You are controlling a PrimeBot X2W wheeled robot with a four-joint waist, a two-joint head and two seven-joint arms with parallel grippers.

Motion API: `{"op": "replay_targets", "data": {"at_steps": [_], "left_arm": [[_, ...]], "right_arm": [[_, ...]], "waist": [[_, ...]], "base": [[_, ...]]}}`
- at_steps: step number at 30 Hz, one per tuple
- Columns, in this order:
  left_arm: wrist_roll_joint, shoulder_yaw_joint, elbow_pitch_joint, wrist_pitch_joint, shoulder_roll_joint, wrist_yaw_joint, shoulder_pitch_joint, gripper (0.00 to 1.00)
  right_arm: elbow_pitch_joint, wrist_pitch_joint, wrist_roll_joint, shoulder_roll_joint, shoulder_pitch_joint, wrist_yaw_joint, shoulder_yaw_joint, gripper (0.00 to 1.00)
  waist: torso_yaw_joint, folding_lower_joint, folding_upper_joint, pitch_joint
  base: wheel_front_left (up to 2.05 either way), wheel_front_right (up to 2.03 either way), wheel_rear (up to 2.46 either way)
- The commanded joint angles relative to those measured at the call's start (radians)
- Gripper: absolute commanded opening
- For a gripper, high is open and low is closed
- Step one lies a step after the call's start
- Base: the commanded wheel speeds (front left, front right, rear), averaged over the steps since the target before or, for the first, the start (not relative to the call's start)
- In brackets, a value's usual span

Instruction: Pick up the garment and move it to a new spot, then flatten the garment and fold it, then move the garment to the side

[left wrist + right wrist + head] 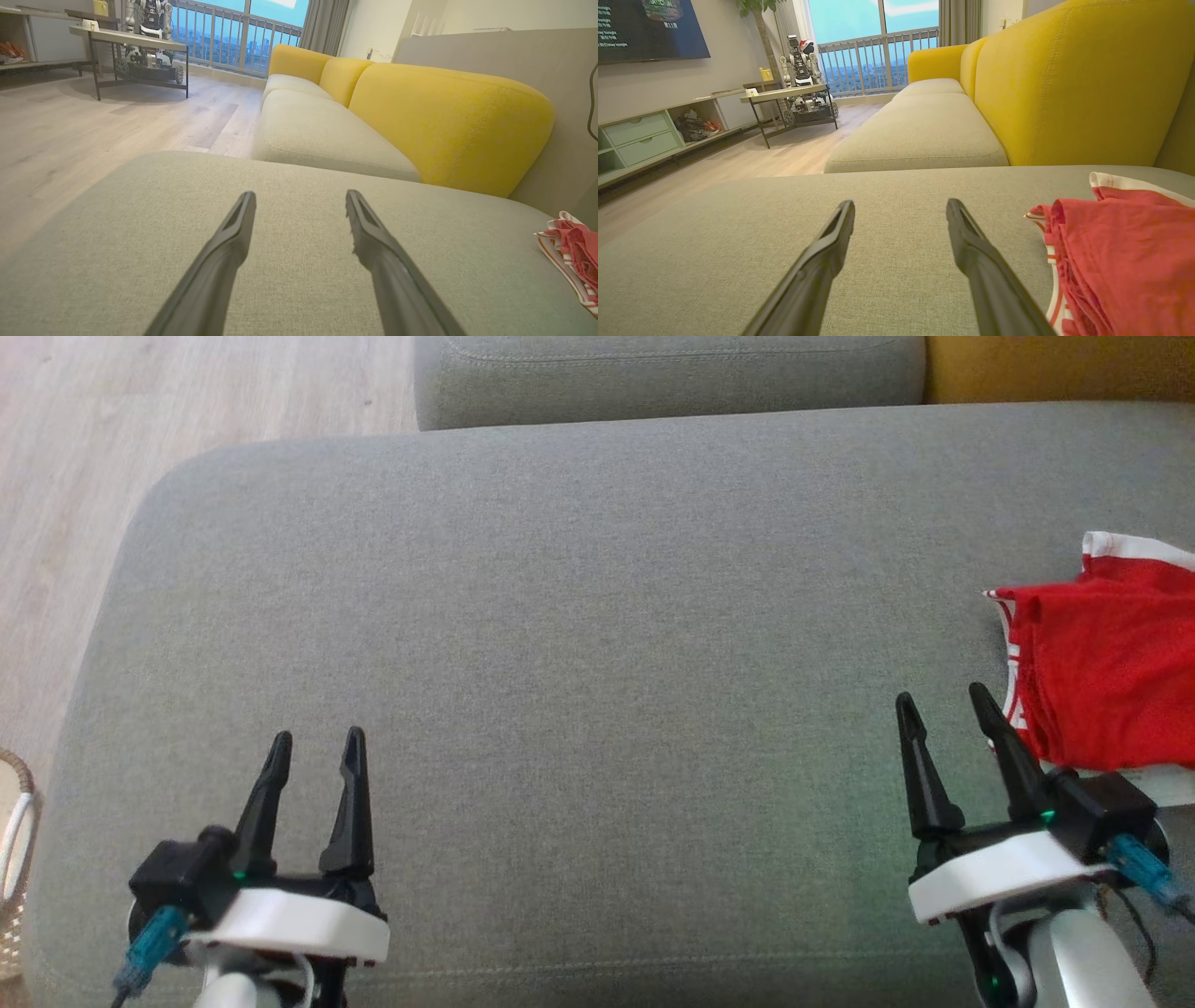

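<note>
While both tools sit above the grey seat cushion (597,616), the left gripper (317,737) and the right gripper (941,695) have their fingers spread wide, with nothing between them. The red garment (1102,663), trimmed in white, lies in layers just beside the right gripper's outer finger and well apart from the left gripper. The right wrist view also shows a dark screen (649,28) far ahead and leftward of its fingers, while the head view catches a basket rim (19,821) outboard of the left gripper.
</note>
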Motion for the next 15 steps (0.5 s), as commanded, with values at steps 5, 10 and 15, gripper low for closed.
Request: {"op": "replay_targets", "data": {"at_steps": [5,10,15], "left_arm": [[-0.022,0.036,-0.018,-0.005,-0.001,0.006,-0.023,1.00],[-0.044,0.008,0.020,0.000,0.000,0.000,0.000,0.00],[-0.059,0.006,0.084,0.004,-0.002,-0.001,0.020,0.00]], "right_arm": [[-0.040,-0.009,-0.003,0.000,-0.023,0.000,0.025,1.00],[0.002,0.000,-0.001,0.000,0.000,0.000,0.001,0.00],[0.066,0.005,0.015,0.001,0.017,0.000,0.002,0.00]], "waist": [[-0.003,0.0000,0.0000,0.000],[-0.001,0.0000,0.0000,0.001],[-0.002,0.0000,0.0000,0.000]], "base": [[0.00,0.00,0.00],[0.00,0.00,0.00],[0.00,0.00,0.00]]}}
